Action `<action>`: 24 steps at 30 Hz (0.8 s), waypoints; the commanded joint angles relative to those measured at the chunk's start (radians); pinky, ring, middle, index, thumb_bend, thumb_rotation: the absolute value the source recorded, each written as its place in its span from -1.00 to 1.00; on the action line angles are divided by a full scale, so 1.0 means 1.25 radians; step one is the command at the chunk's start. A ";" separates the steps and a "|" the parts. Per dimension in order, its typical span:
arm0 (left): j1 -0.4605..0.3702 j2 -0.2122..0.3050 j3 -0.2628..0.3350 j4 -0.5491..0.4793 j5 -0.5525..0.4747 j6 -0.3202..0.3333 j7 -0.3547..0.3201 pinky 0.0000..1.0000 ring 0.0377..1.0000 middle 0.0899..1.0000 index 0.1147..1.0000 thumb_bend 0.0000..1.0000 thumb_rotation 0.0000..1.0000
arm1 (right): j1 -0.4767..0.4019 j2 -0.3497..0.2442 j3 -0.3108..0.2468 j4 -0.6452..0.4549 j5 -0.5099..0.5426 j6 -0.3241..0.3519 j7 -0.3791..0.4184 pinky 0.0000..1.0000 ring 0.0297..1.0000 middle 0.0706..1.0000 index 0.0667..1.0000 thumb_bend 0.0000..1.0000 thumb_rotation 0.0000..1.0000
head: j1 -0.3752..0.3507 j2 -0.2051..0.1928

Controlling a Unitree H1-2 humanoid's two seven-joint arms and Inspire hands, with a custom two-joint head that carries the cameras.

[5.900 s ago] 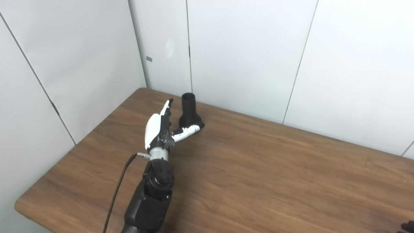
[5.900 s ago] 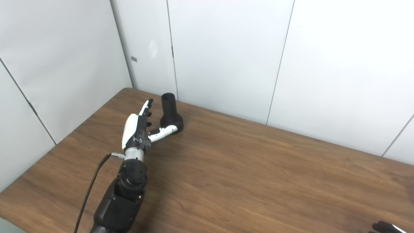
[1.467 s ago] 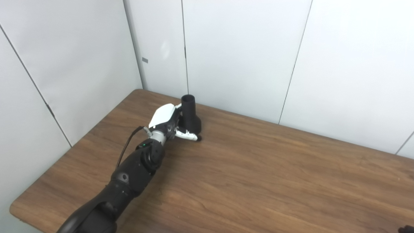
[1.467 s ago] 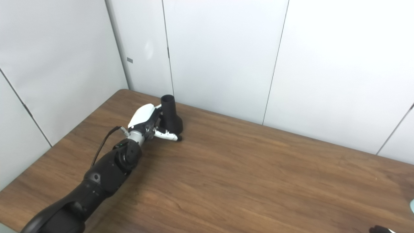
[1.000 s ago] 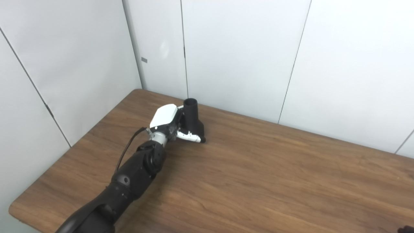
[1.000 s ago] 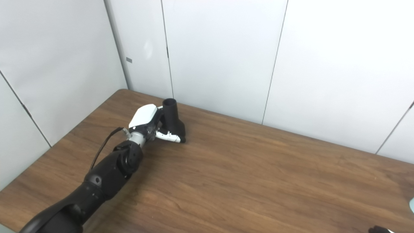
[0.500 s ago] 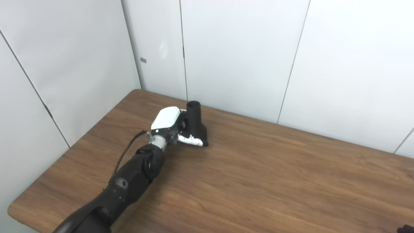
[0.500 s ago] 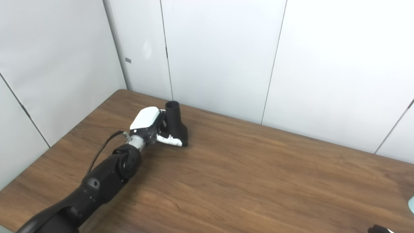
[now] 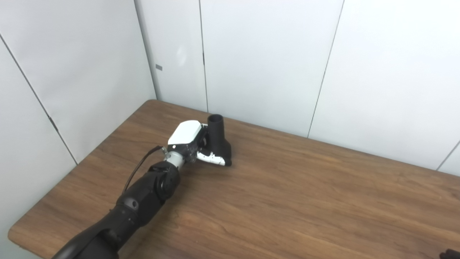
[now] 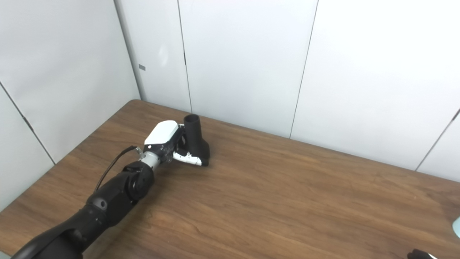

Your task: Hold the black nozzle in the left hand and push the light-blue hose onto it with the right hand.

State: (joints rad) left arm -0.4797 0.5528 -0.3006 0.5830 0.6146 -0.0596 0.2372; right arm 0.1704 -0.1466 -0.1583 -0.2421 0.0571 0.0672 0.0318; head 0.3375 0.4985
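Left robot hand [image 9: 190,142] grasping upright black nozzle [image 9: 218,140], wooden table [image 9: 294,201], white wall panels [image 9: 266,61] behind.

Black nozzle upright near the table's far left corner.

The black nozzle [image 9: 217,142] stands on its wide flared base, narrow round open neck pointing up, close to the far edge of the table [image 9: 287,201]. A pale sliver at the right edge, perhaps the light-blue hose [image 10: 457,227], is too cropped to identify.
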 commanded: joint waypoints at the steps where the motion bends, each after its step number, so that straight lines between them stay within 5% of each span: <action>1: 0.044 -0.009 -0.040 0.030 0.031 -0.014 -0.035 -0.43 -0.39 -0.30 -0.08 0.03 -1.00 | -0.006 -0.001 0.002 -0.024 -0.007 -0.008 -0.004 0.10 0.31 0.36 0.30 -0.61 -0.64 | -0.002 0.001; 8: 0.050 -0.006 -0.071 0.018 0.088 -0.040 0.023 -0.71 -0.68 -0.17 -0.16 0.05 -1.00 | -0.001 0.012 0.005 -0.051 -0.013 0.003 -0.017 0.09 0.30 0.36 0.29 -0.56 -0.58 | -0.034 0.010; 9: 0.053 -0.006 -0.072 0.009 0.087 -0.044 0.026 -0.76 -0.73 -0.28 -0.16 0.05 -0.98 | 0.000 0.014 0.004 -0.061 -0.014 0.003 -0.019 0.10 0.30 0.35 0.28 -0.55 -0.55 | -0.045 0.014; 10: 0.056 -0.007 -0.072 0.002 0.081 -0.050 0.024 -0.82 -0.80 -0.61 -0.16 0.04 -0.94 | 0.000 0.014 0.002 -0.072 -0.017 0.003 -0.022 0.10 0.30 0.35 0.28 -0.54 -0.53 | -0.060 0.023; 15: 0.069 -0.010 -0.073 -0.053 0.064 -0.068 -0.001 -0.83 -0.82 -0.78 -0.16 0.04 -0.91 | -0.003 0.007 -0.012 -0.119 -0.030 0.022 -0.031 0.06 0.27 0.33 0.27 -0.53 -0.54 | -0.128 0.051; 19: 0.079 -0.006 -0.081 -0.090 0.067 -0.099 -0.005 -0.83 -0.81 -0.76 -0.16 0.04 -0.91 | -0.005 0.010 -0.018 -0.169 -0.047 0.065 -0.040 0.05 0.25 0.29 0.23 -0.42 -0.51 | -0.218 0.071; 22: 0.082 -0.006 -0.089 -0.101 0.061 -0.149 -0.004 -0.82 -0.79 -0.64 -0.16 0.04 -0.92 | -0.012 0.016 -0.013 -0.213 -0.094 0.102 -0.056 0.09 0.27 0.31 0.26 -0.45 -0.91 | -0.268 0.080; 24: 0.083 -0.007 -0.094 -0.111 0.059 -0.169 -0.016 -0.81 -0.77 -0.31 -0.14 0.04 -0.98 | -0.015 0.010 0.001 -0.233 -0.174 0.106 -0.066 0.05 0.24 0.30 0.25 -0.49 -0.98 | -0.284 0.082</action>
State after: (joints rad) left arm -0.3975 0.5506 -0.3862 0.4476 0.6740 -0.2336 0.2715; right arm 0.1779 -0.1199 -0.1621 -0.4905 -0.1090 0.2081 -0.0376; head -0.0167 0.6013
